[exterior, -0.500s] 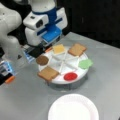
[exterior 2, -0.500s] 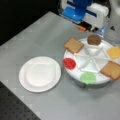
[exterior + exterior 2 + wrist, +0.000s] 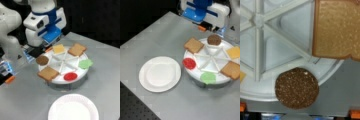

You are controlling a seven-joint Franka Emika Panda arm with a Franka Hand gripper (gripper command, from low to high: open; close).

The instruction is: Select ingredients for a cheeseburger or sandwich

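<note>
My arm's white and blue body (image 3: 46,23) hangs over the tray's far edge. The white sectioned tray (image 3: 75,63) holds all the ingredients; the paper plate (image 3: 73,108) near it is bare. Two toast squares (image 3: 193,45) (image 3: 232,70), the yellow cheese (image 3: 59,48), green leaf (image 3: 208,77) and red disc (image 3: 189,63) sit at the rim. My gripper (image 3: 300,116) is just beside the brown patty (image 3: 297,88); I cannot tell how wide its jaws stand.

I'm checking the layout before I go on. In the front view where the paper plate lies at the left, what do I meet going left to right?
Paper plate → red disc → green leaf → toast square at the right edge of the tray.
</note>
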